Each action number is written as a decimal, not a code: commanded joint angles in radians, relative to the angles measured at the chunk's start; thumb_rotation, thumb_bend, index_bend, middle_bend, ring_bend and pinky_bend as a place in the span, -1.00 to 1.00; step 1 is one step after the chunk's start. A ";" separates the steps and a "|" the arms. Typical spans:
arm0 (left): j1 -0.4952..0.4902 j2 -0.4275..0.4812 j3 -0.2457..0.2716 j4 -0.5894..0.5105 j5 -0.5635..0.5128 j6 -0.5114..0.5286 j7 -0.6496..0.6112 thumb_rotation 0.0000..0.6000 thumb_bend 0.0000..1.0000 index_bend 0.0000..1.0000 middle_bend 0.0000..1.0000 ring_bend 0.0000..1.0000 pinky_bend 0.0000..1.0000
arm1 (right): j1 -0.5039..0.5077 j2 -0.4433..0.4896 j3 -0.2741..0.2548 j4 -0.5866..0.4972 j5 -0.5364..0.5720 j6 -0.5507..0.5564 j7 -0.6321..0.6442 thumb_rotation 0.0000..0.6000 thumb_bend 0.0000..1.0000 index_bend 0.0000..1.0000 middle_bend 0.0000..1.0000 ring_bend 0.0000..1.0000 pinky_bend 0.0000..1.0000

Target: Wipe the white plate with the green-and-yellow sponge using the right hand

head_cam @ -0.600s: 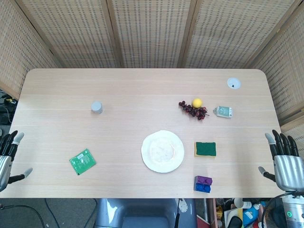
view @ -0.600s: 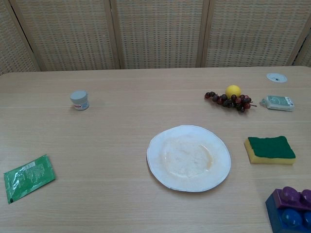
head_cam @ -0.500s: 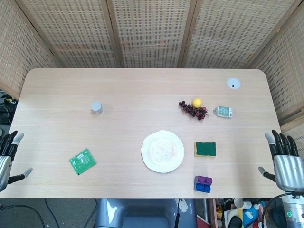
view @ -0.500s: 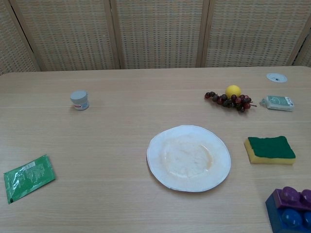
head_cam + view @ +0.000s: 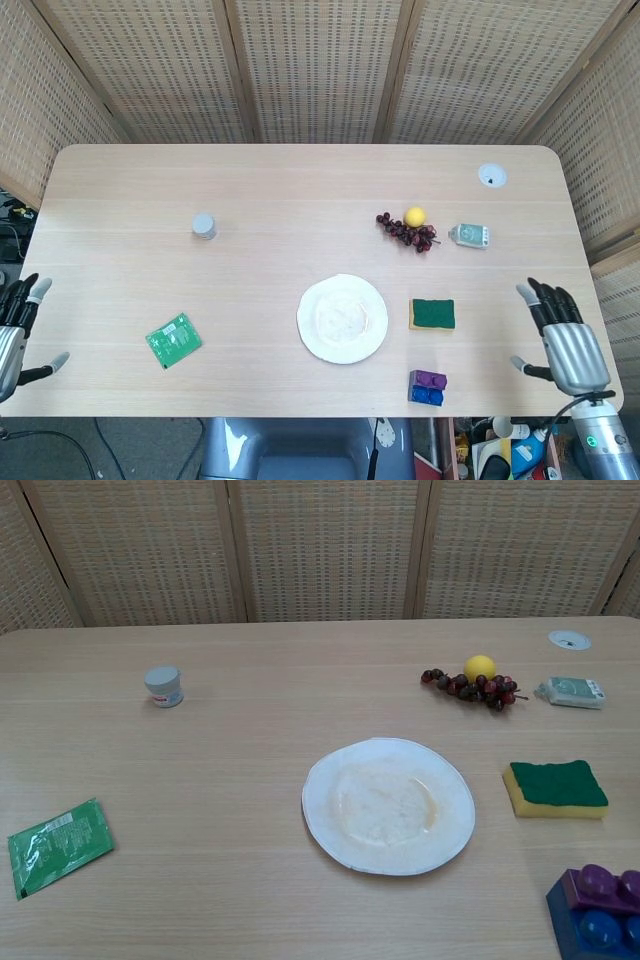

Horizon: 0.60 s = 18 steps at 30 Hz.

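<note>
The white plate (image 5: pixel 342 319) (image 5: pixel 388 805) lies near the table's front middle, with faint smears on it. Just to its right lies the green-and-yellow sponge (image 5: pixel 432 314) (image 5: pixel 555 788), green side up. My right hand (image 5: pixel 560 339) hovers over the table's right front corner, fingers spread, holding nothing, well to the right of the sponge. At the left edge of the head view my left hand (image 5: pixel 14 326) hangs beside the table, fingers apart and empty. Neither hand shows in the chest view.
Purple and blue toy blocks (image 5: pixel 427 387) (image 5: pixel 598 912) sit in front of the sponge. Grapes (image 5: pixel 407 231) with a lemon (image 5: pixel 414 216) and a small packet (image 5: pixel 469 235) lie behind it. A grey jar (image 5: pixel 204 226) and a green sachet (image 5: pixel 173 340) are on the left.
My right hand has moved left, from beyond the table's right edge to over its front right corner. The left hand and all objects have stayed put.
</note>
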 commanded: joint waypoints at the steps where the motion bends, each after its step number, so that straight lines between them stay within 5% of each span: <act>1: -0.007 -0.008 -0.002 0.002 -0.014 -0.018 0.014 1.00 -1.00 -1.00 -1.00 -1.00 -1.00 | 0.109 -0.056 -0.003 0.049 -0.027 -0.148 -0.071 1.00 -1.00 -1.00 -1.00 -1.00 -1.00; 11: -0.033 -0.026 -0.022 0.015 -0.085 -0.078 0.053 1.00 -1.00 -1.00 -1.00 -1.00 -1.00 | 0.265 -0.187 0.031 0.120 0.089 -0.395 -0.323 1.00 -1.00 -0.88 -0.87 -1.00 -0.73; 18: -0.045 -0.033 -0.032 0.021 -0.121 -0.104 0.068 1.00 -1.00 -1.00 -1.00 -1.00 -1.00 | 0.297 -0.280 0.038 0.154 0.185 -0.428 -0.476 1.00 -1.00 -0.80 -0.74 -0.96 -0.52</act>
